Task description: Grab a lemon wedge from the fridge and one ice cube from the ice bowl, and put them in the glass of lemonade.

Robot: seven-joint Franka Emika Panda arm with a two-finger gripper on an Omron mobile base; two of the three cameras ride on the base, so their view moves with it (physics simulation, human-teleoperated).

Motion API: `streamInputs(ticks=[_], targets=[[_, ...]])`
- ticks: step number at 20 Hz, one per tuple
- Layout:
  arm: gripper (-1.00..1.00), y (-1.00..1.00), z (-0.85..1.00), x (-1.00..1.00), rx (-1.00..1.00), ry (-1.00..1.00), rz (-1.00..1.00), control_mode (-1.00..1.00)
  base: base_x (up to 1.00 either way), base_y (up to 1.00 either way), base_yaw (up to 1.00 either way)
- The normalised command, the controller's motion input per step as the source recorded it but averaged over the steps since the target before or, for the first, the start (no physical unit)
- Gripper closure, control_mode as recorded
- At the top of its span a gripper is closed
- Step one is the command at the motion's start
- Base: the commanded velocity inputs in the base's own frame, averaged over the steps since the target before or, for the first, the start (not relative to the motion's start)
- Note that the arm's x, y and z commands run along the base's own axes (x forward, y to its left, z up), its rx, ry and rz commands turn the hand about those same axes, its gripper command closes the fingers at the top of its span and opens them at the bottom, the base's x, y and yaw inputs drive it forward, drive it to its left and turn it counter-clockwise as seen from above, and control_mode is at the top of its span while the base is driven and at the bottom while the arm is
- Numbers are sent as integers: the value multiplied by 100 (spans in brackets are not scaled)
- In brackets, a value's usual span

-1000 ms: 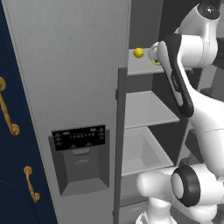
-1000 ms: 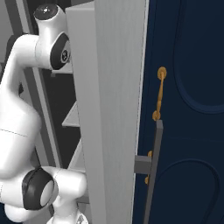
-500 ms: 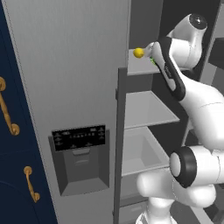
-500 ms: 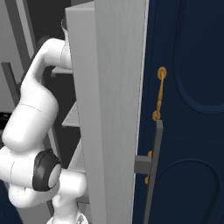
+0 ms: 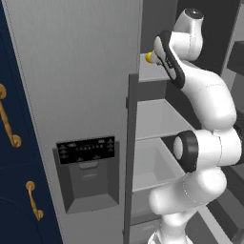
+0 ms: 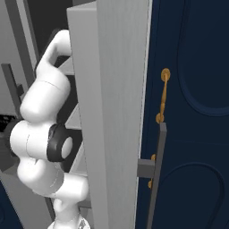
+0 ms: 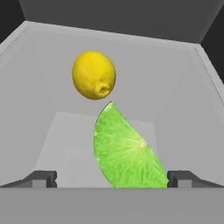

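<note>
On the upper fridge [image 5: 86,76] shelf, the lemon wedge [image 7: 127,151] is framed between the wide-spread fingertips [image 7: 41,178], so closing on it is judged next.

Lemon wedge [image 7: 127,151], yellow fruit [image 7: 94,75] on fridge shelf [image 7: 183,113]

I am in a kitchen: a tall grey steel fridge [image 5: 81,71] with a black dispenser panel [image 5: 86,147] stands open before me, between navy cabinets with brass handles [image 6: 192,89], fruit on its shelf.
</note>
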Motion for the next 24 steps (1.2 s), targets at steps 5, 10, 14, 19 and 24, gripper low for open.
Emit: streamInputs(ticks=[5,10,14,19,24], targets=[[-100,0,24,-13,-3,-2,0,-100,0,0,0],[-100,-4,-15,-5,0,-7,1,-100,0,0,0],[-100,-23,-17,22,0,1,6,-100,0,0,0],[-100,-5,-7,7,0,7,13,-100,0,0,0],[-100,0,-25,19,0,12,23,-100,0,0,0]])
